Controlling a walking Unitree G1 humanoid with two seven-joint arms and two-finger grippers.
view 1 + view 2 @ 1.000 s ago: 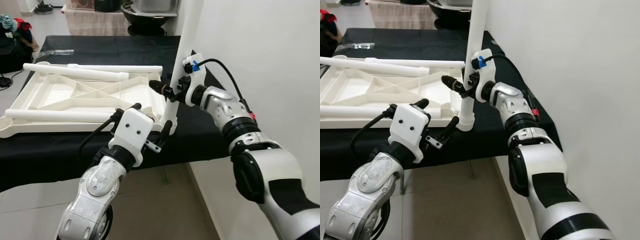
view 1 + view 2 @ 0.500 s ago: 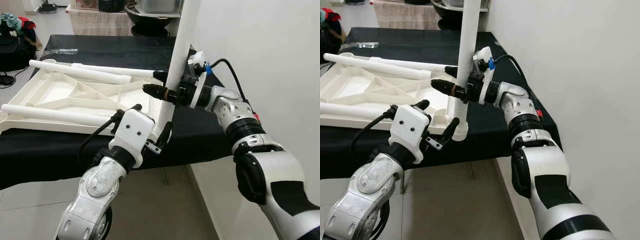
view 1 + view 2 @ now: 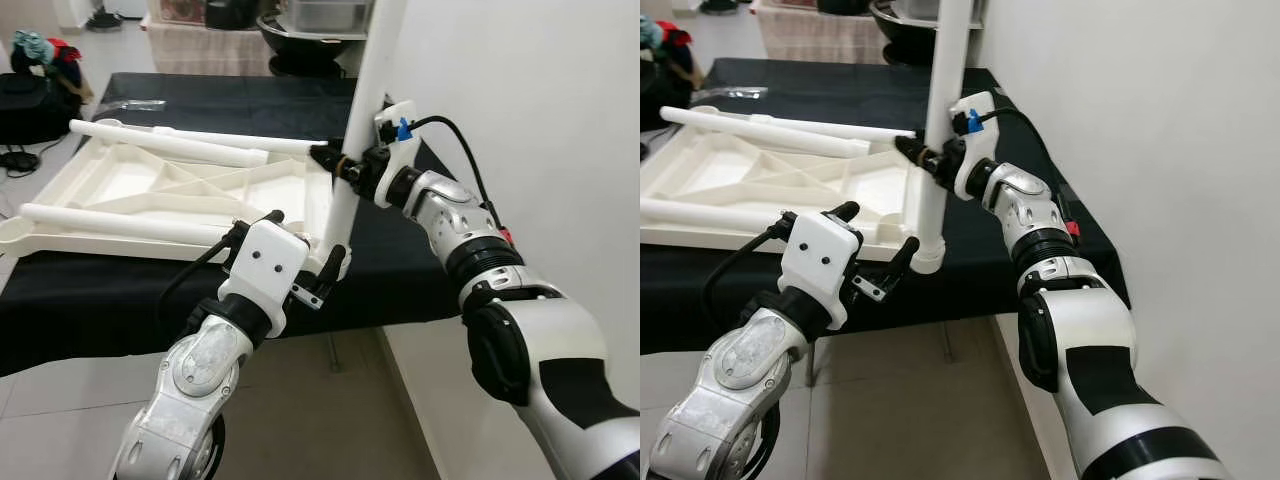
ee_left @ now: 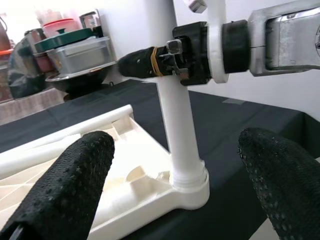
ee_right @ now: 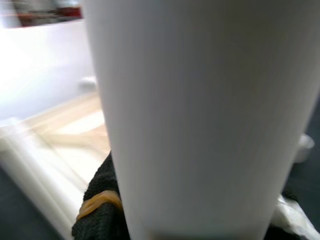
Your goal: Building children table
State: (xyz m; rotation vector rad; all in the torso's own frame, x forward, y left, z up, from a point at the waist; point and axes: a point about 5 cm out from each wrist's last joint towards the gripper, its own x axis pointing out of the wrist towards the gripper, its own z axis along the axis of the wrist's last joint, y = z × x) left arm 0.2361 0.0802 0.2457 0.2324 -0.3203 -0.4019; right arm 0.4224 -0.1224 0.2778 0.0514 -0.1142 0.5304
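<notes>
- Left eye view: at upper left of the frame, the white plastic tabletop (image 3: 150, 195) is lying upside down on the black-draped worktop (image 3: 200, 95), showing moulded diagonal ribs and shallow compartments on its underside.
- Three loose legs (image 3: 170, 145) are resting across it, two along the far edge and one along the near edge; they are smooth, matte white tubes. Judging from this, at least three legs are still waiting to be fitted.
- At lower centre, the left end effector (image 3: 300, 262) is hovering just beside the tabletop's near right corner, its two black, pebble-textured fingers (image 4: 65, 185) spread wide and holding nothing. In the left wrist view the corner socket (image 4: 192, 192) is sitting between them, a rounded collar with the leg's ribbed end seated in it.
- At centre, the upright leg (image 3: 360, 120) is standing in that socket, leaning slightly and running out of the top of the frame. How fully it is screwed in, I cannot tell.
- Right of centre, the right end effector (image 3: 338, 163) is clamping the upright leg partway up, fingers closed around the tube; an orange band is wrapped round one finger.
- By my judgement the build is in its early part: one leg is being seated, the rest remain.
</notes>
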